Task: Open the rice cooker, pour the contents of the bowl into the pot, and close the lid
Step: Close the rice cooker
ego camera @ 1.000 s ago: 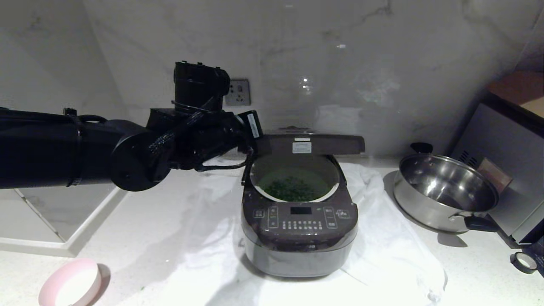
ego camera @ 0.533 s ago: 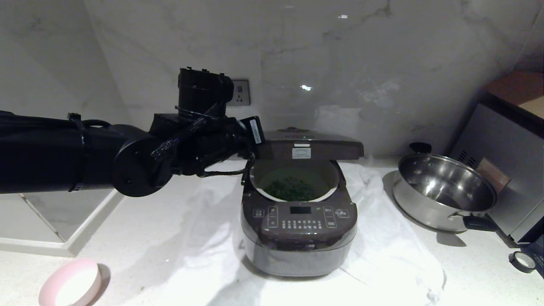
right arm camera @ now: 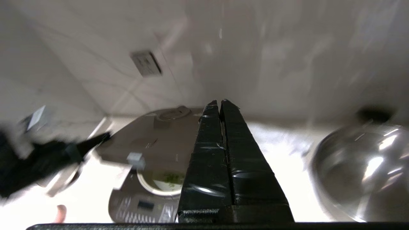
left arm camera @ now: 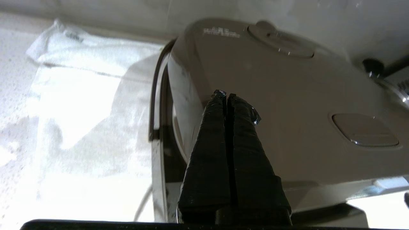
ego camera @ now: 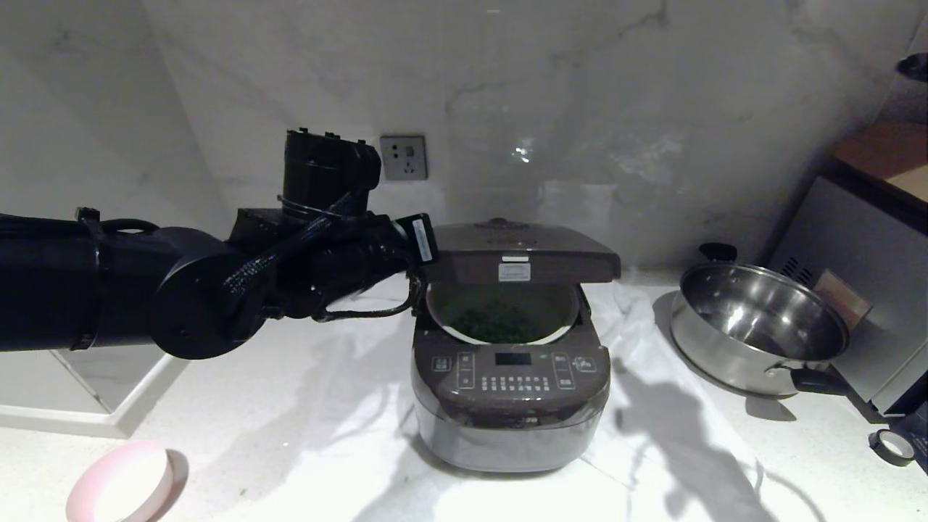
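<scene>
Lid [ego camera: 518, 254] lowered further over pot [ego camera: 502, 313], closed left pincer [left arm camera: 225, 95] pressing its top

This is a kitchen in a home. A rice cooker [ego camera: 511, 362] sits on a white speckled surface [ego camera: 254, 435], on a white cloth [ego camera: 652, 435]. Green bits [ego camera: 493, 322] lie in its white pot [ego camera: 562, 335]. A shiny steel pan [ego camera: 757, 330] with black handles stands to the right, beside a steel box like an oven [ego camera: 855, 268]. The wall [ego camera: 580, 109] is white marble with a plug socket [ego camera: 403, 156]. A small pink bowl [ego camera: 119, 484] sits near the front edge.
</scene>
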Available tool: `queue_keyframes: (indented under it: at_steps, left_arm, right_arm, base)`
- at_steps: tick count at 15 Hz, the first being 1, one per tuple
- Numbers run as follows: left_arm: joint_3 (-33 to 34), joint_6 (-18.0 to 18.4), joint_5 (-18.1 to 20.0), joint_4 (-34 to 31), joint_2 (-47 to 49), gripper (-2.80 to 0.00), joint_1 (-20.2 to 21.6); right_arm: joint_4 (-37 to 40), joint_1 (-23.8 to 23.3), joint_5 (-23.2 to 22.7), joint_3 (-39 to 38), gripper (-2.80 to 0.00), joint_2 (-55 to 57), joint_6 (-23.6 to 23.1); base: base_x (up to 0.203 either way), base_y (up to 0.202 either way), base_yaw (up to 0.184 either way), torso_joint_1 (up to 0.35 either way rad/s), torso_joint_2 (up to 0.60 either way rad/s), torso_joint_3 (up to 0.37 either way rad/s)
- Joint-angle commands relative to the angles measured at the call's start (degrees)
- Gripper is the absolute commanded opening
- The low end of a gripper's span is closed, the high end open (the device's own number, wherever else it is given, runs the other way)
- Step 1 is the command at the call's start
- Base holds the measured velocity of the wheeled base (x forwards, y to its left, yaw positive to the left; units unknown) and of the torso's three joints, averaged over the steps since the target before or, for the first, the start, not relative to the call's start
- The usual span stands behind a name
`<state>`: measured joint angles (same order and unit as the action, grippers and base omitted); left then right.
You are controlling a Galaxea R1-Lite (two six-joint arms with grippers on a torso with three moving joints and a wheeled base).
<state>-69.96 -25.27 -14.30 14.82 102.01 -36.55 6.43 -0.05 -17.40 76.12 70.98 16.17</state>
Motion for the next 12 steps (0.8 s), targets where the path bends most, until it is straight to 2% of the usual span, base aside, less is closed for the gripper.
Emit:
queue_keyframes:
  at_steps: [1, 4, 6, 9, 12]
  left_arm:
    - [2.2, 0.0, 0.1, 0.1, -1.1, -2.80, -0.5]
    - [3.2, 0.0, 0.1, 0.1, -0.9, -2.80, -1.5]
    - [3.4, 0.0, 0.0, 0.0, -0.8, -2.80, -2.1]
    - [3.1, 0.1, 0.0, 0.1, -0.8, -2.80, -2.2]
    - [3.2, -0.1, 0.0, 0.1, -0.6, -2.80, -2.1]
  right_arm:
    - [1.3, 0.2, -1.4, 6.9, -2.80, 17.6, 2.1]
    - [2.8, 1.5, -2.7, 11.1, -2.80, 29.0, 3.5]
    - [5.9, 3.3, -3.1, 17.2, -2.80, 34.0, 4.3]
    - [7.3, 9.5, -3.1, 18.2, -2.80, 35.0, 5.6]
    - [8.0, 17.1, -1.7, 15.2, -2.80, 34.4, 6.6]
  base:
    - [0.000, 0.000, 0.000, 0.000, 0.00, 0.000]
    - [0.000, 0.000, 0.000, 0.000, 0.00, 0.000]
    - [0.000, 0.000, 0.000, 0.000, 0.00, 0.000]
    - [0.000, 0.000, 0.000, 0.000, 0.00, 0.000]
    - [0.000, 0.000, 0.000, 0.000, 0.00, 0.000]
